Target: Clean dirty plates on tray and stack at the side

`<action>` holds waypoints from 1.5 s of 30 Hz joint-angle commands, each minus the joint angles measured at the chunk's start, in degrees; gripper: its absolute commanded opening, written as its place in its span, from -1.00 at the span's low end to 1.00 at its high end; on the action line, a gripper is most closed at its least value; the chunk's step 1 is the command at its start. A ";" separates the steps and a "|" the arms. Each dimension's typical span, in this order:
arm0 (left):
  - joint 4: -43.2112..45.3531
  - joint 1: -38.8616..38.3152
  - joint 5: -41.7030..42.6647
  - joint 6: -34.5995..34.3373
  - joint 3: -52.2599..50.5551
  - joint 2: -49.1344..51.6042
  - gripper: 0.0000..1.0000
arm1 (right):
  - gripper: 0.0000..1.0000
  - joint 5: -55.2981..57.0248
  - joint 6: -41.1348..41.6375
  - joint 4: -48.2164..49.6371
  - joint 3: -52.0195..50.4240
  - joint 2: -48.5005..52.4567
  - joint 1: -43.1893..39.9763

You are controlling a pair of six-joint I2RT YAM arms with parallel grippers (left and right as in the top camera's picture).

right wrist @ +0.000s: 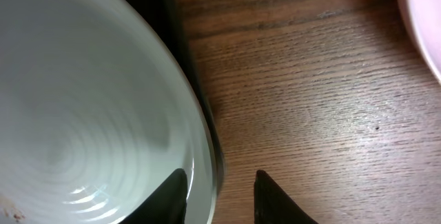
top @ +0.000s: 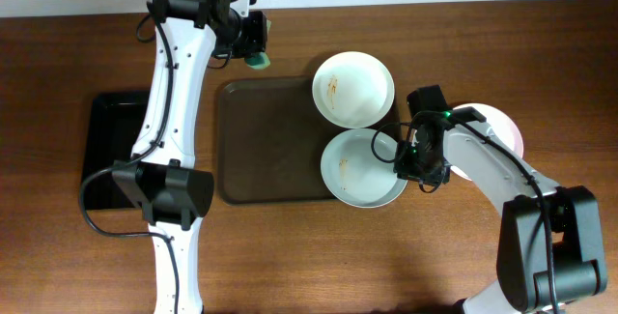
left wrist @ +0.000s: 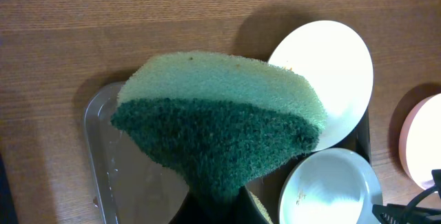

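Two dirty plates sit on the right side of the dark brown tray (top: 266,145): an upper plate (top: 353,88) and a lower plate (top: 359,169), both with brown specks. A third, pinkish-white plate (top: 502,126) lies on the table to the right, partly under the right arm. My left gripper (top: 253,48) is shut on a green sponge (left wrist: 213,127), held above the tray's far left corner. My right gripper (right wrist: 220,196) is open, with one finger over the lower plate (right wrist: 83,100) and one outside its right rim.
A smaller glossy black tray (top: 101,150) lies at the left of the table, partly under the left arm. Bare wooden table surrounds the trays. The pinkish plate also shows in the left wrist view (left wrist: 420,141) and in the right wrist view (right wrist: 424,17).
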 commanded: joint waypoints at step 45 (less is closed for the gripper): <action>-13.55 -0.09 -3.13 3.15 0.81 0.50 -0.99 | -0.92 8.26 16.44 26.08 7.61 9.70 23.26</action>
